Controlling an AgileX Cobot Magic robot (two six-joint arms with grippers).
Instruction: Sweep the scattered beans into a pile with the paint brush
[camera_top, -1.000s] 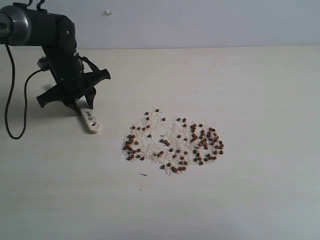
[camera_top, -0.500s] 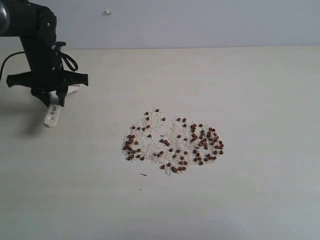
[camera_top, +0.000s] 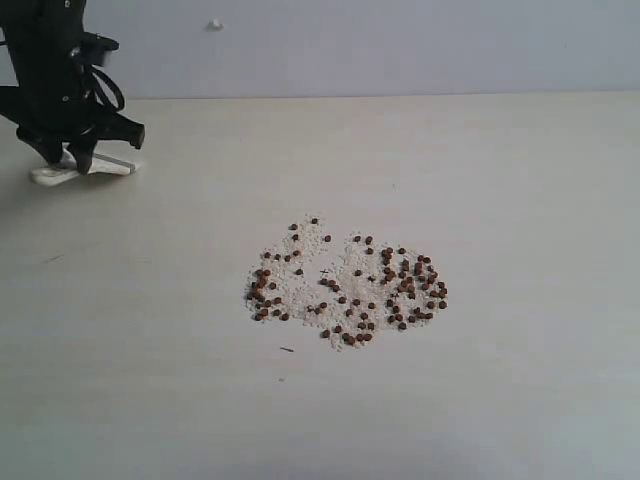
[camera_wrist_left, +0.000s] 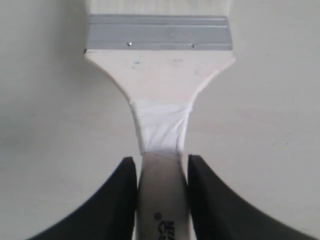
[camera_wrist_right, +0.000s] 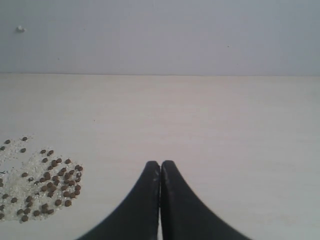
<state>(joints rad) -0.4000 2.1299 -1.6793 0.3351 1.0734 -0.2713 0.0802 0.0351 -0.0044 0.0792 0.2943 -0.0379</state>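
The paint brush (camera_wrist_left: 159, 80) is clamped by its handle between the jaws of the left gripper (camera_wrist_left: 161, 172), bristles outward, likely so the broad edge can be dragged. It is held well apart from the beans (camera_top: 350, 285), which are spread loosely. The right gripper (camera_wrist_right: 160, 170) is seen closed and empty well away from the beans.

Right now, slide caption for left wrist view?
Left tool gripping the paint brush handle, next to its taped neck.

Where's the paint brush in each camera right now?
Exterior: paint brush far upper left, under the left gripper.
Left wrist: fills the middle, handle between the jaws.
Right wrist: not in it.
Shared landmark: the beans, in exterior and right wrist views.
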